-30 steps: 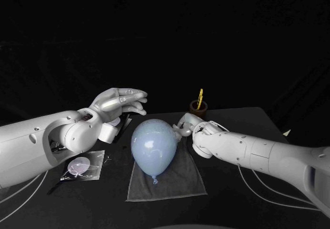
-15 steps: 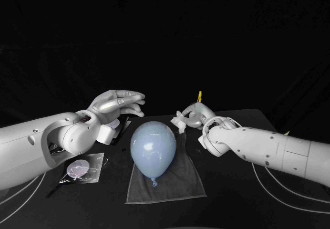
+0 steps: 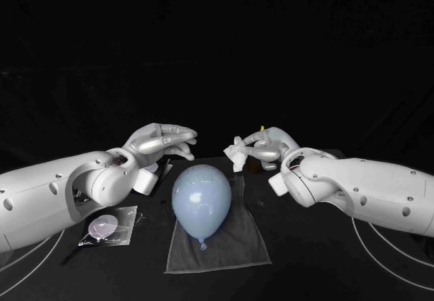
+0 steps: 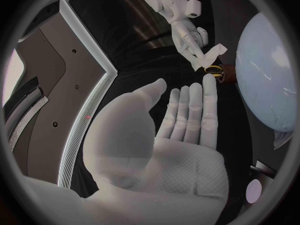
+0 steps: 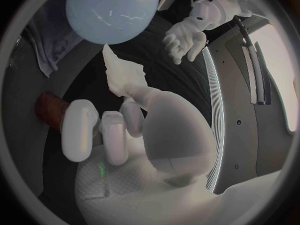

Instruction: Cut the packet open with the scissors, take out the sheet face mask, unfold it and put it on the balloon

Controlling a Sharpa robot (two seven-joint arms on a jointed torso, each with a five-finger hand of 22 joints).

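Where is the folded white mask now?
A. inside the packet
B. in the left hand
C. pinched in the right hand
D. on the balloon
C: the right hand pinches the mask, clear of the balloon; the left hand is open and holds nothing.

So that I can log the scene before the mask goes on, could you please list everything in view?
balloon: one, pale blue, lying on the cloth.
cloth: one, grey, spread under the balloon.
packet: one, clear with pale print, flat, left of the cloth.
sheet mask: one, white, folded, beyond the balloon.
cup: one, brown, behind the right hand.
yellow handle: one, above the cup, probably the scissors.
table: black.
left hand: silver, holding nothing.
right hand: silver, pinching the mask.
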